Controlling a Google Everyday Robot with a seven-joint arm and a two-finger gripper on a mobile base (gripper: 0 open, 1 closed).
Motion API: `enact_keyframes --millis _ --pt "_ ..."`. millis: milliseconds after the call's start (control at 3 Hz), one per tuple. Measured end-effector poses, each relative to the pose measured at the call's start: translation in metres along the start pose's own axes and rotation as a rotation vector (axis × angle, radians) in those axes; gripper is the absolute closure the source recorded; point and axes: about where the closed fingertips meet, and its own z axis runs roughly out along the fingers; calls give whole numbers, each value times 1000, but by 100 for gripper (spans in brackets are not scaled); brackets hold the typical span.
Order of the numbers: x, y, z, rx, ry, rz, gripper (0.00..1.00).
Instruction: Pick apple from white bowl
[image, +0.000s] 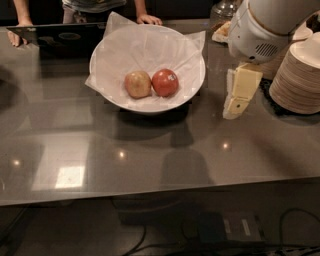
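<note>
The pale yellow-tan apple (137, 84) lies in the white bowl (195, 80), left of a deep red apple (165, 82) with a small white sticker. The bowl is lined with crinkled white paper and stands on the grey table's far middle. My gripper (236, 100) hangs from the white arm (265, 27) to the right of the bowl, above the table, apart from the bowl and both apples. It holds nothing that I can see.
Stacks of small beige paper bowls (299, 75) stand at the right, close behind the gripper. A glass jar (223, 10) stands at the back. A person's hands (149, 19) and a dark laptop (60, 35) are at the far edge.
</note>
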Motion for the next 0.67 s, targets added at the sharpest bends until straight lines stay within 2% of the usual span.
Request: enact_keyframes --millis 333,667 --pt "-3 -3 3 2 -21 -5 0" --pt "-21 -22 21 16 -89 -42 0"
